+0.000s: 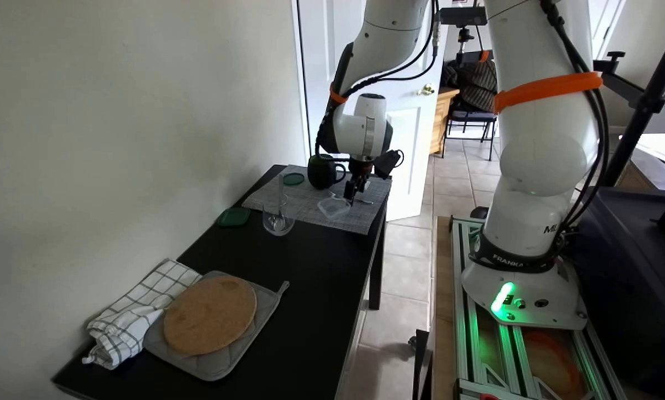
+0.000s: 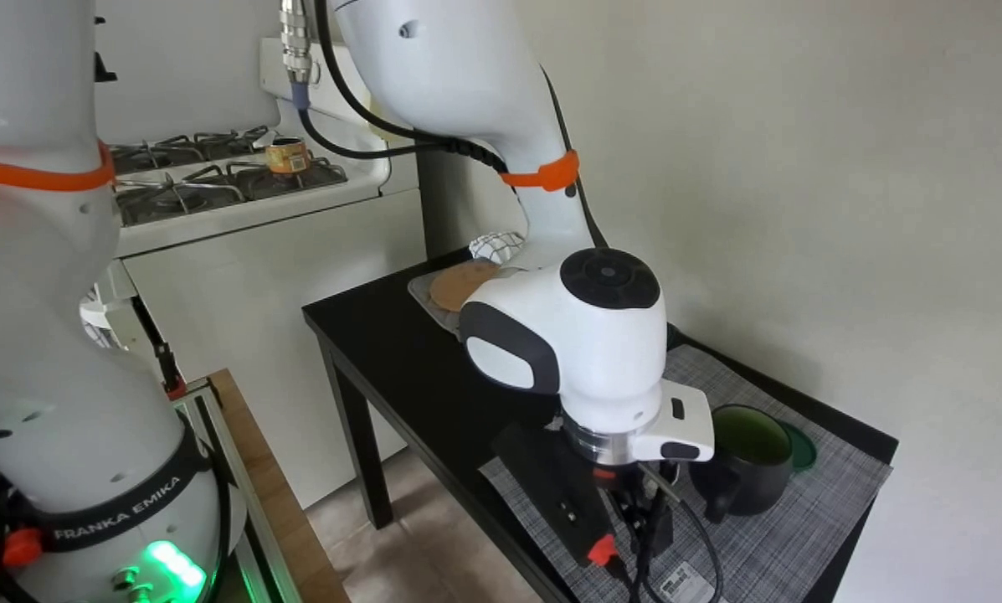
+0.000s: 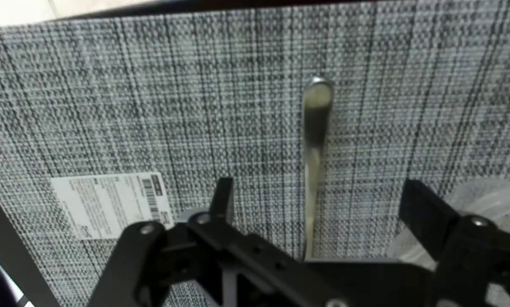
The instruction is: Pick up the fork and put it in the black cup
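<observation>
Fork (image 3: 316, 123) and black cup (image 1: 320, 173) are borne by the black table (image 1: 315, 278), both upon the grey placemat (image 1: 305, 210); above this the gripper (image 3: 321, 198) is held, jaws parted; in an exterior view the cup is stood at ten o'clock from it; in the wrist view a clear container (image 3: 489, 196) is seen at four o'clock from the fork, whose handle, between the fingers (image 3: 421, 213), is pointed to twelve, its head hidden.

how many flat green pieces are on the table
2: a round green piece on the gray placemat, beside the black mug, and a squarish green piece near the clear glass. The arm may hide others.
</observation>
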Robot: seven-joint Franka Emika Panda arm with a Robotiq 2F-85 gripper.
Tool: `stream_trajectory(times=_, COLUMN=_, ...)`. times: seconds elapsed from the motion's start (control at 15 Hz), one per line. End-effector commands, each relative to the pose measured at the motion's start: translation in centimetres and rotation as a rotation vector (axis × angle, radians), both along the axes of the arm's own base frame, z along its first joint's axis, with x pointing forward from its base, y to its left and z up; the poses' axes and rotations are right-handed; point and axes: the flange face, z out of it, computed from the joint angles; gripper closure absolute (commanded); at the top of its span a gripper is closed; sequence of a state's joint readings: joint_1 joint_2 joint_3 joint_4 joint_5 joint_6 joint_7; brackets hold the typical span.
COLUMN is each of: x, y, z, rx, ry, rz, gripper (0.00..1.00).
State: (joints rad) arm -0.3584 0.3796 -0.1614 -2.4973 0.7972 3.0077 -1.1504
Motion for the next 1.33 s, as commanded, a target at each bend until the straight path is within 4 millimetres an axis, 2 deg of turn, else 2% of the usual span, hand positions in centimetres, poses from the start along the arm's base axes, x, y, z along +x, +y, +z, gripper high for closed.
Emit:
stream_trajectory(times=0.0, x=1.2, y=1.3, z=0.9, rx=0.016, ry=-0.052, rz=-0.02, gripper=0.0)
stream_trajectory(times=0.33, x=2.5, y=0.8, z=0.5, rx=-0.03, ry=-0.071, rz=-0.054, gripper=0.0)
stream_trajectory(times=0.73, x=2.8, y=-0.1, z=-0.6, rx=-0.048, ry=-0.049, rz=-0.011, gripper=0.21)
stream_trajectory(times=0.8, x=2.9, y=-0.2, z=-0.8, rx=-0.053, ry=-0.047, rz=-0.003, gripper=0.36)
stream_trajectory(times=0.93, x=3.0, y=-0.4, z=-1.1, rx=-0.062, ry=-0.046, rz=0.001, gripper=0.47)
stream_trajectory(times=1.27, x=3.0, y=-1.1, z=0.1, rx=-0.081, ry=-0.052, rz=-0.001, gripper=0.87)
